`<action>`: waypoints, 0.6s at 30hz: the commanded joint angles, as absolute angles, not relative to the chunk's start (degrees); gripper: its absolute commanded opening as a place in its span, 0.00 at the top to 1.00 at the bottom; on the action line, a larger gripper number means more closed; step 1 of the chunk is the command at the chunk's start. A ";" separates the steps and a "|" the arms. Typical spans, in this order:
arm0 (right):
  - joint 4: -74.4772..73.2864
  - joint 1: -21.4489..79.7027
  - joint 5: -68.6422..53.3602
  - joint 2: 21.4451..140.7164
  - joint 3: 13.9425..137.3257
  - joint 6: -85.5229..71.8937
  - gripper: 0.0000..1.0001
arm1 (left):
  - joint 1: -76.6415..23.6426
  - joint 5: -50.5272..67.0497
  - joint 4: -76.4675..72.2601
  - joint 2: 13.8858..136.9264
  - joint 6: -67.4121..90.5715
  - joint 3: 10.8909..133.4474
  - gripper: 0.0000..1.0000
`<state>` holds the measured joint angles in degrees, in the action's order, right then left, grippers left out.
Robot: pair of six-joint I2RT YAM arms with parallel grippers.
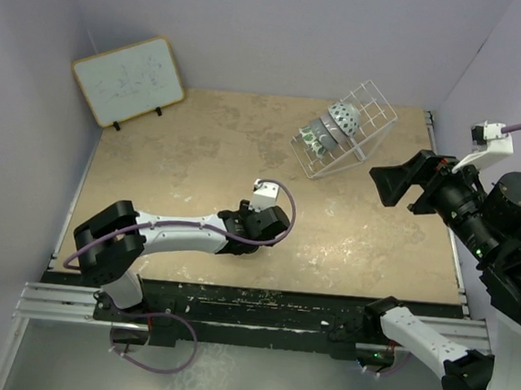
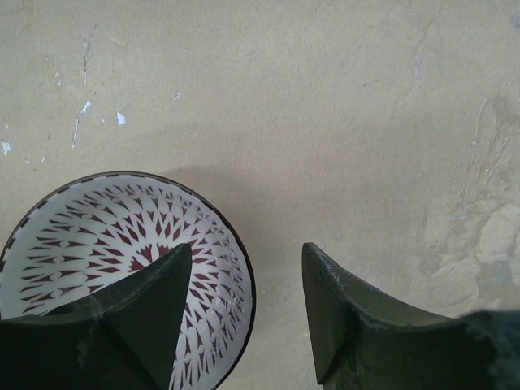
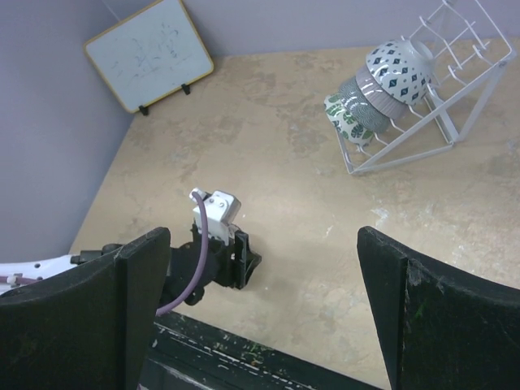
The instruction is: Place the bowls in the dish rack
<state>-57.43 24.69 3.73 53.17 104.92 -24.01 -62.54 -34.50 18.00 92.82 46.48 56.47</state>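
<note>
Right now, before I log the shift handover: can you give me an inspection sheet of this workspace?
Surface: tan table, scuffed and stained.
Job's things: four bowls on edge in the dish rack; one patterned bowl loose mid-table.
Clutter: whiteboard, far left corner.
Grippers: left gripper open, straddling the loose bowl's rim; right gripper open, empty, raised.
Cables: purple cable loops at the left wrist.
Surroundings: lilac walls.

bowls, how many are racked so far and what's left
Done: four bowls stand in the dish rack. In hand: the left gripper is open astride the rim of a red-patterned bowl on the table, not yet gripping. The right gripper is open and empty. Left: rack that bowl; no other bowl is in view.
</note>
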 commanded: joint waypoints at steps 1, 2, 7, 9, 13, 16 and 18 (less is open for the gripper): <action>-54.57 24.43 4.31 52.90 103.88 -24.15 0.01 | -64.50 -37.32 20.05 93.73 48.47 56.25 0.41; -54.42 24.46 4.19 52.89 103.67 -24.21 0.01 | -64.76 -37.39 20.24 93.96 48.85 56.16 0.42; -54.23 24.50 4.13 52.75 103.55 -24.52 0.01 | -66.22 -39.04 22.10 95.27 49.22 57.45 0.49; -54.27 24.46 4.13 52.50 103.59 -24.57 0.01 | -66.52 -39.49 22.60 95.86 49.37 57.74 0.49; -54.55 24.48 4.43 51.91 103.29 -24.67 0.01 | -66.53 -40.34 22.62 96.96 49.69 57.02 0.50; -54.83 24.46 4.57 51.77 103.33 -24.61 0.01 | -66.53 -41.05 23.36 97.78 49.74 57.25 0.53; -54.73 24.49 4.57 51.77 103.43 -24.50 0.01 | -66.53 -41.62 23.78 98.27 49.67 57.60 0.56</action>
